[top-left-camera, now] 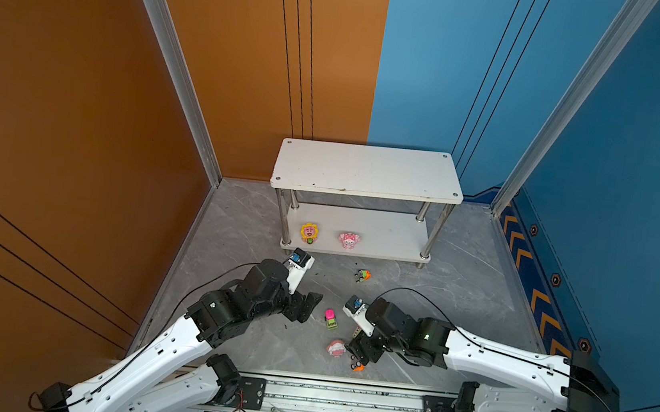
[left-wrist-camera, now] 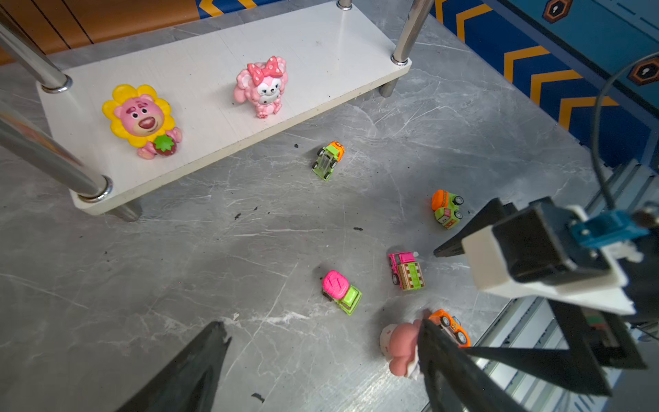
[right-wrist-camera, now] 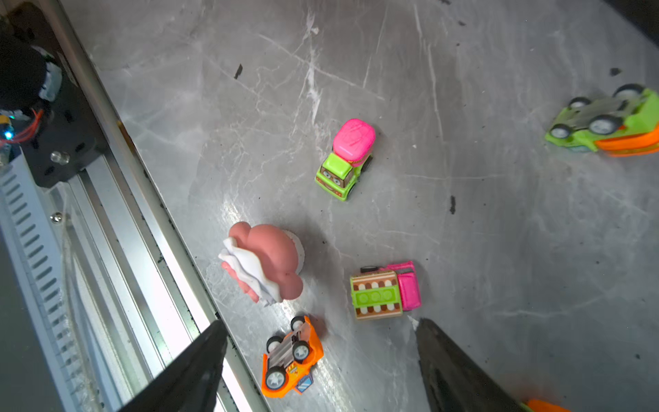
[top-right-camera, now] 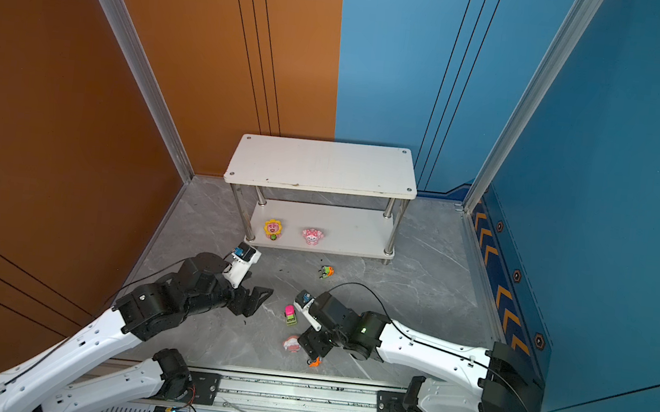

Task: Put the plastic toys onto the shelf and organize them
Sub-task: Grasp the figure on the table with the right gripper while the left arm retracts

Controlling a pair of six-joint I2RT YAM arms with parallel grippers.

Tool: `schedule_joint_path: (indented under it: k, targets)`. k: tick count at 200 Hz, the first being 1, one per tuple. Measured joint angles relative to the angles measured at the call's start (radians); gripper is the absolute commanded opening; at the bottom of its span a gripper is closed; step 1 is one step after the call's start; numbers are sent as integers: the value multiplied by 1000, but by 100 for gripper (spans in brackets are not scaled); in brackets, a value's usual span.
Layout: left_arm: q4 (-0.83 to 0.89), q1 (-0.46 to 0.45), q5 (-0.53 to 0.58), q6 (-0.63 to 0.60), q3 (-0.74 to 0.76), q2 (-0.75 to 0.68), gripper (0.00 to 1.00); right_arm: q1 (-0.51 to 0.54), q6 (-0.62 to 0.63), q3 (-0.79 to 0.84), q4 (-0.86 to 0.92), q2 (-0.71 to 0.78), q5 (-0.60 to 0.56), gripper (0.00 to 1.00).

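- Two toys are already shelved: a sunflower bear [left-wrist-camera: 141,119] and a bow figurine [left-wrist-camera: 263,85] stand on the lower board of the shelf [top-left-camera: 365,169]. Nothing stands on its top board.
- Six lie on the floor in front:
  - a pink figurine [right-wrist-camera: 265,262] on its side
  - an orange car [right-wrist-camera: 290,356], wheels up
  - a mixer truck [right-wrist-camera: 347,158]
  - a pink-cab truck [right-wrist-camera: 385,290]
  - an overturned green car [right-wrist-camera: 606,121]
  - an orange-drum truck [left-wrist-camera: 445,208]
- The right gripper [right-wrist-camera: 320,323] hangs over the orange car, jaws spread wide and gripping nothing. The left gripper [left-wrist-camera: 322,326] is likewise released and empty, near the mixer truck.
- The orange car lies just beside the floor's front edge and the rail [right-wrist-camera: 142,257], so a stray fingertip nudge would likely push it over.
- The wheeled toys probably roll or squirt out of a slanted pinch, and the rounded figurine may slip.
- Both arms crowd one cluster and could collide.
- The lower board sits under the top board between chrome posts [left-wrist-camera: 410,32]. A high approach could strike them or topple the standing figurines.
- The floor [top-left-camera: 456,295] is glossy grey marble-look, speckled with dark crumbs.
- Around it rise an orange wall [top-left-camera: 59,103], a blue wall [top-left-camera: 637,164] and aluminium frame posts [top-left-camera: 175,73].
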State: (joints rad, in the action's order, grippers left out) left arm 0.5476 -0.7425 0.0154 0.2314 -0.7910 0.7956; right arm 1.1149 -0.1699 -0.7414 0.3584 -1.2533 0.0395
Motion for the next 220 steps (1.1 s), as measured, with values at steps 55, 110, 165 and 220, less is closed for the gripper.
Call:
schedule_joint_path:
  k: [55, 110, 165, 220]
  targets:
    - [-80, 11, -77, 48, 52, 3, 85, 4, 90, -18, -40, -91, 43, 83]
    - [-105, 16, -89, 55, 55, -18, 85, 8, 153, -109, -48, -187, 148, 77]
    - [-115, 24, -89, 55, 57, -23, 85, 9, 175, -125, -42, -249, 220, 72]
    - [-119, 31, -98, 58, 57, -23, 85, 9, 185, -133, -18, -287, 257, 57]
